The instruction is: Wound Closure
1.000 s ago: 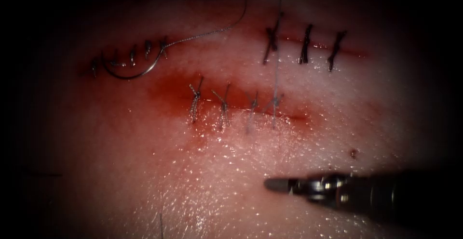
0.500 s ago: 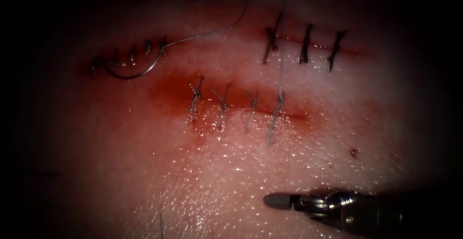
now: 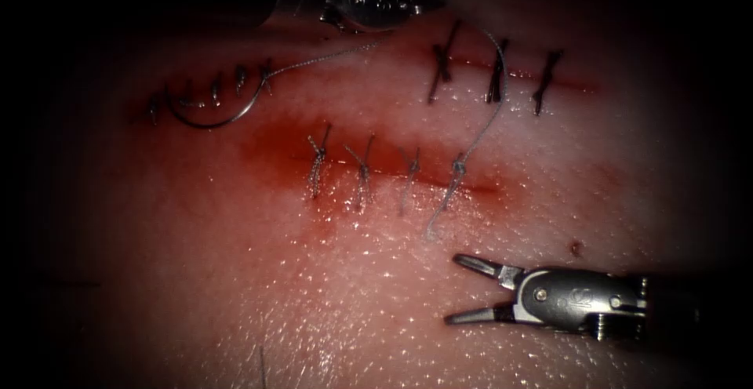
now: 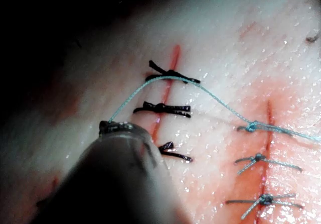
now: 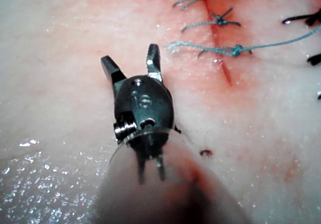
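My left tool [image 3: 430, 0] reaches in at the top, jaws shut on the pale thread [image 3: 497, 95]. From its tip [image 4: 114, 126] the thread [image 4: 200, 86] arcs slackly down to the knot [image 3: 457, 168] of the rightmost stitch on the middle cut [image 3: 392, 173], and a short tail [image 3: 438, 215] hangs below the knot. My right tool [image 3: 456, 289] hovers below the right end of that cut, jaws wide open [image 5: 131, 61] and holding nothing. The curved needle [image 3: 210, 121] lies on the tissue at the upper left, held by neither tool, its thread [image 3: 314, 61] running toward the left tool.
Three dark stitches [image 3: 494, 71] close a cut at the upper right, and the thread crosses over them. Small stitches [image 3: 216, 89] close another cut beside the needle. Red fluid [image 3: 274, 150] stains the tissue around the middle cut. A dark speck [image 3: 576, 248] sits above the right tool.
The right tool's jaws have gone from shut to wide open, and it moved slightly up. The left tool came into view at the top. The thread, straight and taut before, now curves slackly to the right.
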Controlling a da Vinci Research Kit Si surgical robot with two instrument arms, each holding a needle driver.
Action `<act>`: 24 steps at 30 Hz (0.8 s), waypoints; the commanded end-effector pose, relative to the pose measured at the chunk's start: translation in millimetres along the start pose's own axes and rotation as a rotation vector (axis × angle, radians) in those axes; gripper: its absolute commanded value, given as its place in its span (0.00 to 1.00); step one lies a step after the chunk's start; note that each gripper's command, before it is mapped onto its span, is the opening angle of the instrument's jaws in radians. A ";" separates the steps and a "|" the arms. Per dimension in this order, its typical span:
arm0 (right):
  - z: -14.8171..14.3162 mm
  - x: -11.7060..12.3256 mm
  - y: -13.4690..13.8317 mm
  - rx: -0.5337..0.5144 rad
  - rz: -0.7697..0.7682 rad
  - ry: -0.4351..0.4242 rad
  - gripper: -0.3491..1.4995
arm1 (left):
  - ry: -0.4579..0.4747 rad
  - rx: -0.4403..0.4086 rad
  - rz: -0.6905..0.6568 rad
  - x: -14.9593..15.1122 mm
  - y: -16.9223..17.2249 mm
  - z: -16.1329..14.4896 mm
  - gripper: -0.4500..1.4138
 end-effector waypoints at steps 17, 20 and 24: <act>4.9 -1.7 2.4 -0.173 -0.258 -0.044 0.94 | -0.019 0.007 -0.013 -0.3 1.3 2.1 0.00; 5.7 -2.1 2.8 -0.181 -0.267 -0.058 0.94 | -0.016 0.005 -0.012 -0.3 1.3 2.1 0.00; 6.8 -3.3 3.2 -0.129 -0.279 -0.073 0.93 | -0.018 0.004 -0.016 -0.4 1.4 2.2 0.00</act>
